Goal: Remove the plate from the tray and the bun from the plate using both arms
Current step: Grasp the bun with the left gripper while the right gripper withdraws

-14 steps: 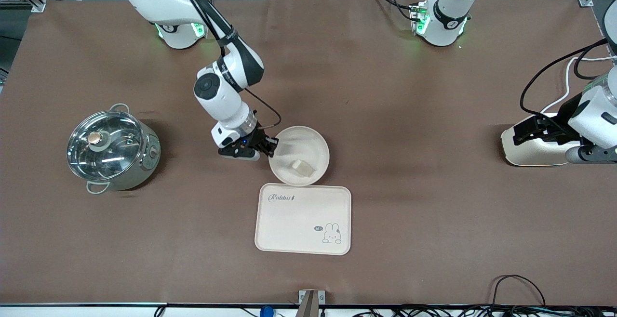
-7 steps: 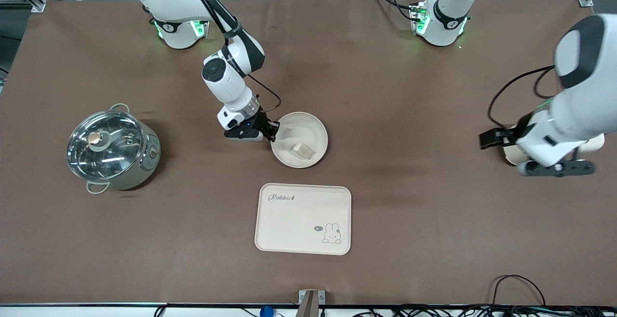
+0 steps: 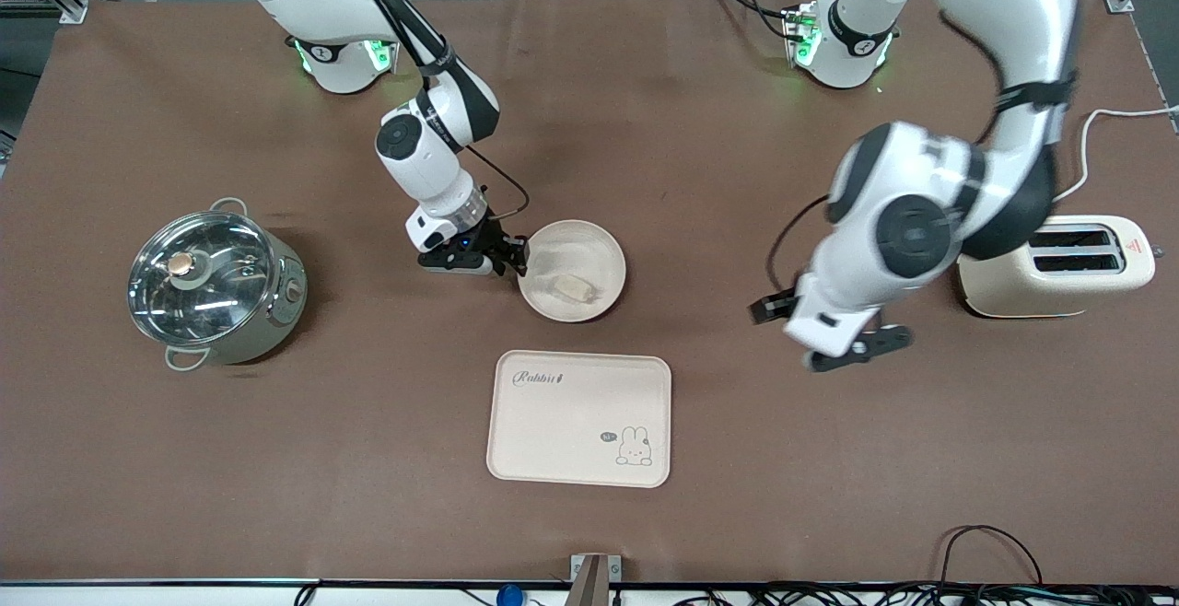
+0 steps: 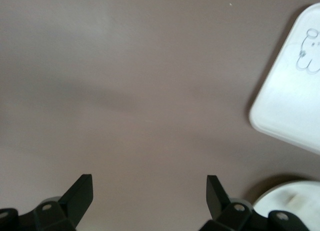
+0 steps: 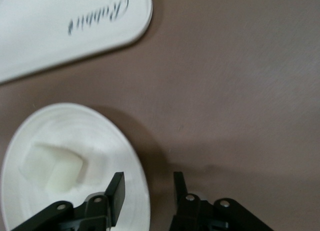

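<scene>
Now the plate (image 3: 571, 271) sits on the bench off the tray (image 3: 578, 418); right gripper (image 3: 507, 261) fingers seemingly loosening at its rim, bun (image 3: 575, 288) aboard; left gripper (image 3: 857, 348) swings in, wide open.

Brown cloth-covered desk (image 3: 700, 173), wide and flat. Directly on it: cream plate (image 3: 603, 261) near the middle, sitting flat on the brown surface, apart from and farther from the front camera than the tray (image 3: 553, 431). Tray flat, rounded corners, "Rabbit" script and bunny drawing facing up. Glass-lidded steel pot (image 3: 214, 288) toward the right arm's end, well apart from the plate. Cream toaster (image 3: 1059, 276) toward the left arm's end, two slots up, white cord trailing off the edge. Two green-lit arm bases, right arm's base (image 3: 341, 61) and left arm's base (image 3: 838, 44), along the edge farthest from the camera.
</scene>
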Controlling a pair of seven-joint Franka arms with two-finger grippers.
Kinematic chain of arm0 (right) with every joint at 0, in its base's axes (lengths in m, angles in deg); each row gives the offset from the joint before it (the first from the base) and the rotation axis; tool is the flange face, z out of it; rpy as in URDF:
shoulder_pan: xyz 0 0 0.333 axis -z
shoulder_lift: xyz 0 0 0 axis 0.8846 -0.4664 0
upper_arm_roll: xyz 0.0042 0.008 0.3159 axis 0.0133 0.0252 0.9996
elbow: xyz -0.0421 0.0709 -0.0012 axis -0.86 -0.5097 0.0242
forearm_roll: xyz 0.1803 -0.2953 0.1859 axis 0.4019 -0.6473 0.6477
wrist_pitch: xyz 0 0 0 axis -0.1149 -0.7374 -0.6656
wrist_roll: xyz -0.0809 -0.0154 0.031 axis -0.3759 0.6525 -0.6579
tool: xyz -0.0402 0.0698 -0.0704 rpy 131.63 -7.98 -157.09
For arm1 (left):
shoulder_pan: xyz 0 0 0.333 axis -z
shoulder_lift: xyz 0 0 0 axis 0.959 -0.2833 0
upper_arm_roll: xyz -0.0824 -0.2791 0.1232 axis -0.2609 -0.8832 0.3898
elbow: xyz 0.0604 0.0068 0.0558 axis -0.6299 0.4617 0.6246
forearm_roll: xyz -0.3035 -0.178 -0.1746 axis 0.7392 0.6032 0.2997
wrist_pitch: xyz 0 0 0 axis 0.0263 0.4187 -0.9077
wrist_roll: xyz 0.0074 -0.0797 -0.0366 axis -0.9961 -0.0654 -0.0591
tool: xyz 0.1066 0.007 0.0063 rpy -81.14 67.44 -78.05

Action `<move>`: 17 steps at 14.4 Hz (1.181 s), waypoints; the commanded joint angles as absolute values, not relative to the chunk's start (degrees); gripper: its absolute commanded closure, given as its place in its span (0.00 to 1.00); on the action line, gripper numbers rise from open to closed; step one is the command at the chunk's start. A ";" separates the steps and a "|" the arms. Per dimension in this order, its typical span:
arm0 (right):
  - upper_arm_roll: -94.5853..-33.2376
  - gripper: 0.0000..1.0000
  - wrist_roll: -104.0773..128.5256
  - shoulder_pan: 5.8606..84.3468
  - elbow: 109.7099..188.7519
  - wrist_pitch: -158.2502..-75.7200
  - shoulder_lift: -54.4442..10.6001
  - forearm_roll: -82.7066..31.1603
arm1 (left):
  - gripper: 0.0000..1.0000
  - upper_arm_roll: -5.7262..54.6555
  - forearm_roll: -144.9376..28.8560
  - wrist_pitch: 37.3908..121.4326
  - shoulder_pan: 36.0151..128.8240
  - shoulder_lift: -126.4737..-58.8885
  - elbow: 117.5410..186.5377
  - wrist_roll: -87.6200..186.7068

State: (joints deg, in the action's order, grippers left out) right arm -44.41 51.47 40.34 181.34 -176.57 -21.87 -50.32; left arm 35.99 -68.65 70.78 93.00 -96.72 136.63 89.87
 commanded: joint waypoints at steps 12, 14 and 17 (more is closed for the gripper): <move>-44.31 0.00 42.95 55.85 187.23 -146.68 9.35 -49.08 | 0.05 36.20 -69.58 103.47 113.79 -114.07 135.47 138.70; -44.83 0.00 38.20 60.33 186.18 -139.48 12.34 -49.08 | 0.07 36.20 -69.49 105.51 114.68 -115.48 135.47 140.47; -50.35 0.00 31.78 62.55 182.15 -131.29 13.76 -49.17 | 0.21 36.20 -69.23 105.51 116.08 -115.57 135.47 140.56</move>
